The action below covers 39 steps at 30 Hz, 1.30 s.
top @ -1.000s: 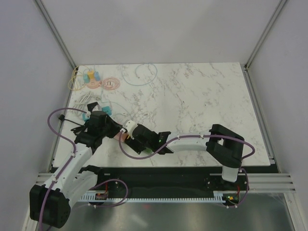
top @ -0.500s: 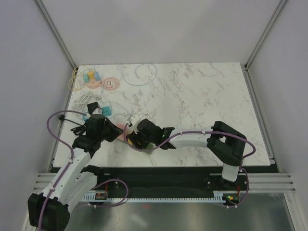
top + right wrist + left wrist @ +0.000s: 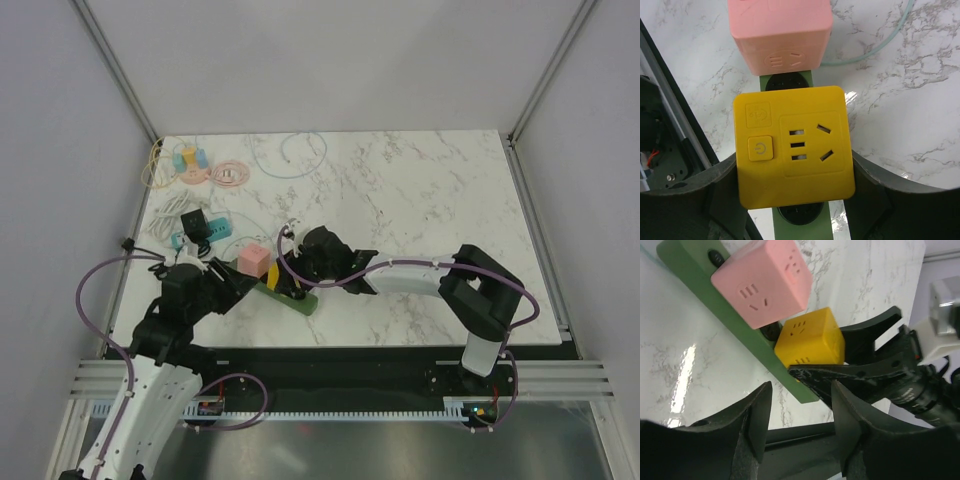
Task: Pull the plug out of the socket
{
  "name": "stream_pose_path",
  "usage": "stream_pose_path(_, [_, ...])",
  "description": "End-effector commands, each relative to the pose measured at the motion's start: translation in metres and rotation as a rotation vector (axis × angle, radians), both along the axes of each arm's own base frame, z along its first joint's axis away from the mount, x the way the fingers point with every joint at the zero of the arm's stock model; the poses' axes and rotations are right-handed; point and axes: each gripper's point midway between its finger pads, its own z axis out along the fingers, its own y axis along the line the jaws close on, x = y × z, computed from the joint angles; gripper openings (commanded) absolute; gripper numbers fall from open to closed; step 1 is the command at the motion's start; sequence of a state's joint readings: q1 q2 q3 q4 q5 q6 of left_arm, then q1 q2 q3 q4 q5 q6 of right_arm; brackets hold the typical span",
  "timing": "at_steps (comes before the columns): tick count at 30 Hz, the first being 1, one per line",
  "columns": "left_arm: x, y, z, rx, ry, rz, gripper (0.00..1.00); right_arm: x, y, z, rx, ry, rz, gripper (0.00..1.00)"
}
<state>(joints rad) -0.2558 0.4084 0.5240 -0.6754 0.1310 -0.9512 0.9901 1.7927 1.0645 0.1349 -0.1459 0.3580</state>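
A: Grey walls on three sides and a white marble counter (image 3: pixel 430 200) with grey veins. Can any name or label be read on the things?

B: No word anywhere. The yellow cube plug (image 3: pixel 796 145) carries signs on its upper face: a power symbol on a small square button, above that a square with a raised mark too faint to make out, and beside them one set of socket slots. The pink cube plug (image 3: pixel 780 32) bears slots too, without lettering.

A: Where do they sit?

B: Both on the green power strip (image 3: pixel 737 322), which lies near the front edge of the counter, left of the middle. The pink one is just beside the yellow one, a round black socket showing between them. Whether the pins of either are fully in I cannot tell; the cubes hide them.

A: And the fingers?

B: The right fingers (image 3: pixel 720 192) are closed against two opposite sides of the yellow cube plug and hold it. The left fingers (image 3: pixel 754 422) stand apart with nothing between them, near the strip's end, touching neither cube.

A: What is cut off?

B: From above, the right wrist covers most of the yellow cube. The strip runs out of the right wrist view at the bottom. At the far left corner lie small coloured pieces (image 3: pixel 192 162), too small to name
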Motion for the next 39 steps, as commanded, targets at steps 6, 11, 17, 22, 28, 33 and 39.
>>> stream_pose_path(6, [-0.006,-0.007,-0.047,-0.070,0.152,0.031,0.57,0.007,0.011,0.046,0.208,0.099,-0.028,0.00])
stream_pose_path(11, [0.000,-0.003,-0.064,-0.084,0.193,0.104,0.59,0.004,0.009,0.048,0.243,0.120,-0.019,0.00])
stream_pose_path(17, [0.013,-0.010,-0.069,-0.137,0.171,0.113,0.64,0.000,0.009,0.043,0.242,0.134,-0.005,0.00])
stream_pose_path(22, [0.021,-0.004,-0.075,-0.118,0.189,0.159,0.64,-0.001,0.008,0.045,0.244,0.130,-0.003,0.00])
stream_pose_path(28, [0.026,-0.003,-0.072,-0.131,0.152,0.174,0.61,-0.002,0.007,0.043,0.235,0.129,0.006,0.00])
stream_pose_path(33, [0.029,-0.004,-0.073,-0.153,0.134,0.182,0.64,-0.004,0.009,0.044,0.246,0.135,0.018,0.00])
stream_pose_path(39, [0.028,-0.008,-0.090,-0.147,0.184,0.168,0.62,-0.006,0.013,0.048,0.268,0.145,0.022,0.00])
